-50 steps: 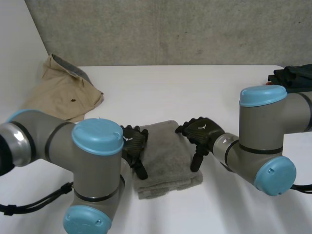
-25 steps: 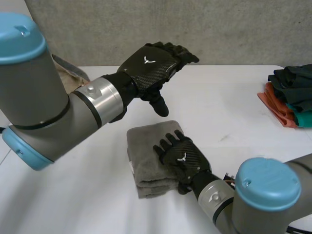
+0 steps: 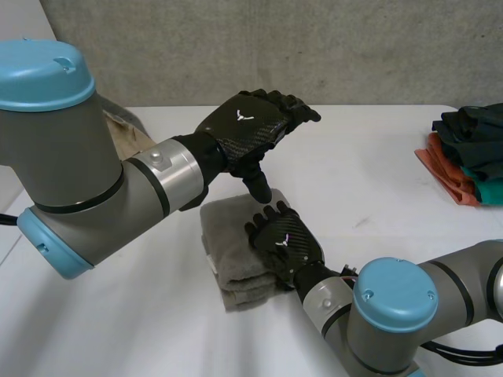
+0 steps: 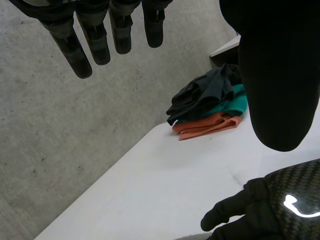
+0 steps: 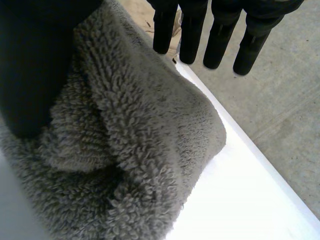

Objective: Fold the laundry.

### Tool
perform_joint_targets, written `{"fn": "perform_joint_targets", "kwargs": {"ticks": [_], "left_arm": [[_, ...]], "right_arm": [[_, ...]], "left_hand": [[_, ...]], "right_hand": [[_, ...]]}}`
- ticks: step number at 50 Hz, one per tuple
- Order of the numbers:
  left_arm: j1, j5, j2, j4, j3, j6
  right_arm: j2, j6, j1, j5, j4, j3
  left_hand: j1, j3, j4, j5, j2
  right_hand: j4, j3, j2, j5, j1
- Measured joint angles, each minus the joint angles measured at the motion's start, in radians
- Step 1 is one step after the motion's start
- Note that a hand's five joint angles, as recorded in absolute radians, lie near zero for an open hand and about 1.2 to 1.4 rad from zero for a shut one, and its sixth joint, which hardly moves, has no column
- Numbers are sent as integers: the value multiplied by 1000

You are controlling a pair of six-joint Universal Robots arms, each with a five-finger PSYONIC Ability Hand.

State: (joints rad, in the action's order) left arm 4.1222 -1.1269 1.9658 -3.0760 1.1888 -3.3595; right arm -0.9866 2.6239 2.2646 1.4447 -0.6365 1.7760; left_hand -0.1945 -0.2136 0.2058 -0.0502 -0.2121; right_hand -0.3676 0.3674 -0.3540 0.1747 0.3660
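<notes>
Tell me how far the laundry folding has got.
Done: the grey towel lies folded in a stack on the table. In hand: the right hand presses flat on it, fingers straight; the left hand hovers above, open and empty. Left: the beige garment at the far left looks unfolded; the dark, teal and orange pile at the right edge is untouched.

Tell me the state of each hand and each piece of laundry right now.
grey towel, folded, on the table
right hand, open, flat on the towel
left hand, open, hovering above the towel
clothes pile, heaped near the table's right edge
beige garment, unfolded, crumpled behind the left arm
</notes>
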Motion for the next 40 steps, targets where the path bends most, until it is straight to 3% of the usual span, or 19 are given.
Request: {"fn": "perform_joint_targets", "kwargs": {"ticks": [5,12,23,40], "left_arm": [[0,1,1,-1,3,1],[2,0,5,0,6,2],[3,-1,8,1,7,2],[6,2,13,0,18,2]], "right_arm": [[17,-1,-2,-3,-6,-21],[11,4,-6,5,23,-25],[-14,8,-7,-2,113,3],[42,-4,1,3,85,-79]], "left_hand": [[0,0,0,0,0],[0,0,0,0,0],[0,0,0,0,0],[0,0,0,0,0]], "right_hand": [[-182,181,-195,171,190],[96,-101,81,-104,-86],[124,-134,103,-126,-108],[124,-134,103,-122,-108]]}}
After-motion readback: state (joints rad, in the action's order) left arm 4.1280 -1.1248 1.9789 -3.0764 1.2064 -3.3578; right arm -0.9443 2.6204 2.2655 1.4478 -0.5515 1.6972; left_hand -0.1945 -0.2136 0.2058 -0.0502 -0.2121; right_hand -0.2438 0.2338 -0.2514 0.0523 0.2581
